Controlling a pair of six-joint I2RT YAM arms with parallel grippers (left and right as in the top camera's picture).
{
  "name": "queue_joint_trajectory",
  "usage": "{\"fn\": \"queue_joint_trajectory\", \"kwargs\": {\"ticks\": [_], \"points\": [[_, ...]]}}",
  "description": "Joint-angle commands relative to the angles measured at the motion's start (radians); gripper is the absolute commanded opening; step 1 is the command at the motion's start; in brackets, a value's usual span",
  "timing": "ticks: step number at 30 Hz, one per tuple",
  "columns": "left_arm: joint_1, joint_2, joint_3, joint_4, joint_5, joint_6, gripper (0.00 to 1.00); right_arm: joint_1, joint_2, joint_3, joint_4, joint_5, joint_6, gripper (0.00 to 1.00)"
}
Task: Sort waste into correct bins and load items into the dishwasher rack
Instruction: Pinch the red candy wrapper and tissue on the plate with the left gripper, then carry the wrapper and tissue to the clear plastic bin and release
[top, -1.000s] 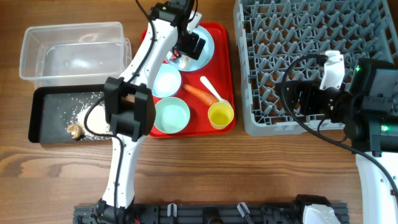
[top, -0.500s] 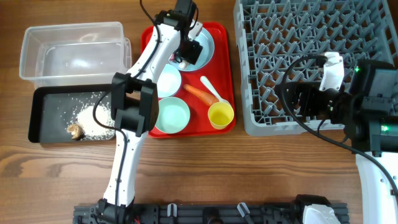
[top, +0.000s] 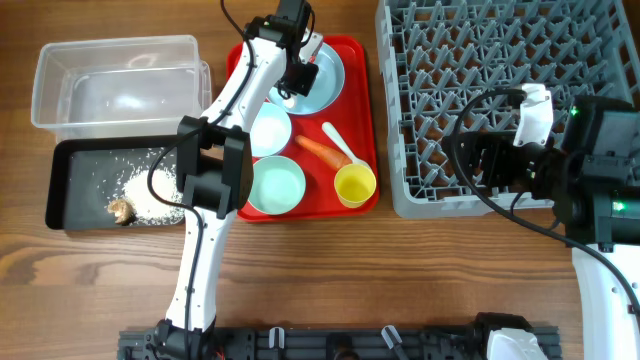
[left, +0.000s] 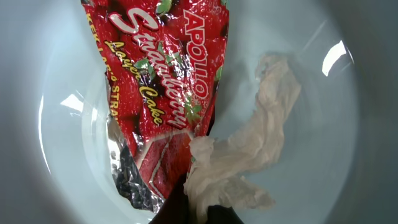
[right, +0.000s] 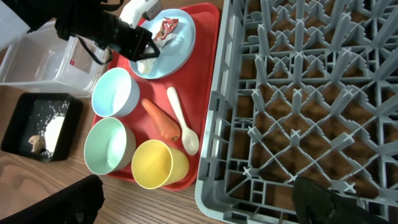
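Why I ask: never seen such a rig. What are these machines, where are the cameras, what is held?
Two robot arms work at a table. One picture looks down from above; the others come from wrist cameras. The left gripper is shut over a light-blue plate, where a red snack wrapper and a paper scrap meet; which it pinches is unclear. The right gripper hangs open, empty, over the grey dishwasher rack. A red tray carries the plate, a light-blue bowl, a pale-green bowl, a yellow cup, a carrot and a white spoon. Beside it: a clear tub and a black tray with rice.
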Motion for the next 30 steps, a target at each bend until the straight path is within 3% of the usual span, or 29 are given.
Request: {"fn": "queue_joint_trajectory", "kwargs": {"ticks": [1, 8, 12, 18, 25, 30], "points": [[0.01, -0.008, 0.023, 0.001, 0.015, -0.085, 0.04, 0.0, 0.006, 0.027, -0.002, 0.011, 0.0, 1.0], [0.06, -0.195, 0.076, 0.005, 0.016, -0.292, 0.04, 0.0, 0.006, 0.027, -0.001, 0.011, 0.0, 1.0], [0.097, -0.303, 0.076, -0.003, 0.014, -0.342, 0.04, 0.0, 0.006, 0.027, 0.007, 0.011, 0.001, 1.0], [0.196, -0.42, 0.076, -0.112, 0.003, -0.477, 0.04, 0.0, 0.006, 0.027, 0.011, 0.011, 0.002, 1.0], [0.38, -0.409, 0.056, -0.25, -0.06, -0.519, 0.04, 0.0, 0.006, 0.027, 0.014, 0.011, 0.001, 1.0], [0.465, -0.344, -0.007, -0.238, -0.06, -0.522, 0.04, 0.0, 0.006, 0.027, 0.024, 0.01, 0.003, 1.0]]}}
